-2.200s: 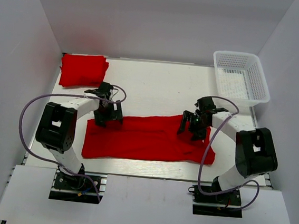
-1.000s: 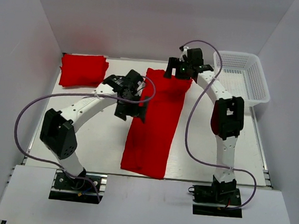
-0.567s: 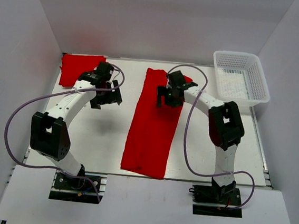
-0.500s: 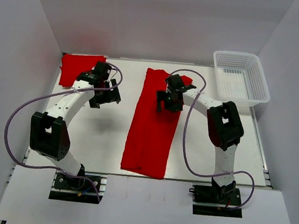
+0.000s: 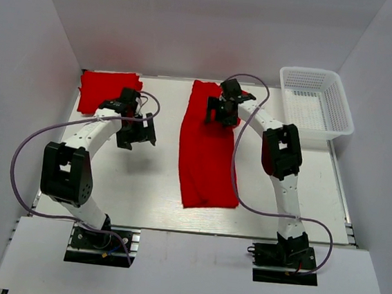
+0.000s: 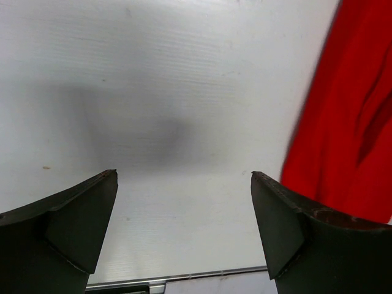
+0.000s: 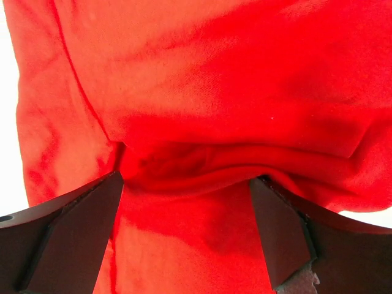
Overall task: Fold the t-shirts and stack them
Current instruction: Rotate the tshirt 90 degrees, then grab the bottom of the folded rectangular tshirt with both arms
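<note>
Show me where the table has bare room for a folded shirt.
Bare white table shows between the long red cloth shirt and the left arm, and right of the right arm, in front of the white mesh basket. The back left is crowded: a folded red shirt and the open left gripper.

Bright red t-shirt (image 5: 208,155), folded into long narrow strip, lying flat mid-table (image 5: 143,190), stretching from far edge toward near, far end bunching. Second red t-shirt (image 5: 101,89), folded compact, sitting at far left corner, well apart.
</note>
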{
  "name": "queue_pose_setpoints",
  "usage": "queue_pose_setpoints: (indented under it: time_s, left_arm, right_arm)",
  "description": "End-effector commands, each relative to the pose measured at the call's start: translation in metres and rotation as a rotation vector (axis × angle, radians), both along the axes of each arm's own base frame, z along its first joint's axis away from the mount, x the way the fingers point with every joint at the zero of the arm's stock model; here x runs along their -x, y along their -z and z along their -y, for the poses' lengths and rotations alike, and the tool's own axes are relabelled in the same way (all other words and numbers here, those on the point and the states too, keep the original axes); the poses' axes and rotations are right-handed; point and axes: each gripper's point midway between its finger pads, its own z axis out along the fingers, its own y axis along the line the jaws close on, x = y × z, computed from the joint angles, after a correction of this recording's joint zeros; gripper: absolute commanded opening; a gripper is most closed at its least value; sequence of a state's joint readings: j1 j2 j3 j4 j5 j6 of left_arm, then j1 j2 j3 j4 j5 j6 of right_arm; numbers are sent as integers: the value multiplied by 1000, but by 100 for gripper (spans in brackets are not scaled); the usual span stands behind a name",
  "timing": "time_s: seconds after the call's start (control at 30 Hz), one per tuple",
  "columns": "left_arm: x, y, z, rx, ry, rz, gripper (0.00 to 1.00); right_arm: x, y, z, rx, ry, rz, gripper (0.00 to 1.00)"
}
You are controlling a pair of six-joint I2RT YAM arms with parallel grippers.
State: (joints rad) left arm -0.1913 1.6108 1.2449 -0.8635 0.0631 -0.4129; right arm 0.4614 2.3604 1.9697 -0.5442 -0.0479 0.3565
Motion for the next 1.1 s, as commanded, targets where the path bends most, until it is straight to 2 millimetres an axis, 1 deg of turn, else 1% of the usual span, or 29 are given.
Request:
queue_pose_setpoints:
  time_s: [0.0,0.03,0.07,0.1,0.13,0.17,0.2,0.23,0.27,0.3,0.33,0.37,0.4,0.43,0.47,0.53,0.57,0.6,0.63,0.67,0.7,0.73,0.8,0.83,0.87,0.9,0.97,1.0,1.07]
  left_arm:
    - [12,10,18,41,124,-50,100]
    - [17,17,29,94,165,-85,100]
    - [18,18,35,112,195,-82,100]
    - [20,22,42,123,215,-90,100]
    - [25,23,49,148,245,-101,100]
    - [29,25,51,147,255,-111,100]
    - [34,21,61,159,285,-106,100]
    - [38,21,66,168,302,-101,100]
    - [45,20,69,168,318,-100,100]
    - [51,19,77,169,348,-90,100]
    - [59,22,79,167,364,-102,100]
    - [62,23,82,163,364,-98,100]
    - [72,23,88,154,381,-102,100]
    - [78,25,92,154,389,-115,100]
    - [82,24,97,159,398,-108,100]
    - [94,25,112,167,422,-94,100]
    - [93,25,121,178,435,-72,100]
    - [95,21,128,189,449,-54,100]
    - [107,25,138,189,484,-67,100]
    - [112,28,142,179,488,-78,100]
    - [114,30,144,159,493,-73,100]
    - [123,35,150,142,526,-89,100]
    - [125,44,156,128,522,-100,100]
    - [128,46,161,121,525,-98,100]
    - [127,46,164,120,521,-87,100]
    - [123,53,163,103,514,-80,100]
    - [124,59,163,79,490,-87,100]
    - [119,63,162,62,483,-76,100]
    - [121,70,164,55,464,-79,100]
  right_arm:
    - [-21,10,8,-60,-50,-19,90]
    - [-27,-6,4,-86,-77,16,90]
    - [-24,-11,0,-94,-94,23,90]
    - [-26,-37,-2,-107,-123,83,90]
    - [-18,-39,-1,-109,-134,77,90]
    - [-13,-45,-4,-136,-167,87,90]
    - [-11,-52,-5,-151,-168,103,90]
    - [8,-68,3,-153,-178,109,90]
    - [11,-74,5,-155,-178,136,90]
    - [15,-150,5,-205,-184,295,90]
    - [34,-118,15,-184,-166,233,90]
    - [41,-120,19,-192,-151,235,90]
    - [65,-123,32,-207,-115,239,90]
    - [64,-143,34,-224,-114,286,90]
    - [90,-102,50,-171,-87,203,90]
    - [107,-130,61,-178,-59,280,90]
    - [132,-98,71,-156,-43,201,90]
    - [142,-107,74,-182,-36,207,90]
    - [153,-101,77,-181,-31,175,90]
    - [176,-86,84,-172,-14,122,90]
    - [185,-89,86,-185,-13,117,90]
    - [199,-75,92,-177,-5,80,90]
    - [218,-75,94,-210,5,61,90]
    - [227,-66,97,-208,12,33,90]
    - [235,-64,96,-217,6,13,90]
    - [245,-56,101,-215,21,-12,90]
    - [253,-51,103,-214,26,-30,90]
    - [260,-42,107,-213,36,-52,90]
    - [260,-41,106,-229,42,-45,90]
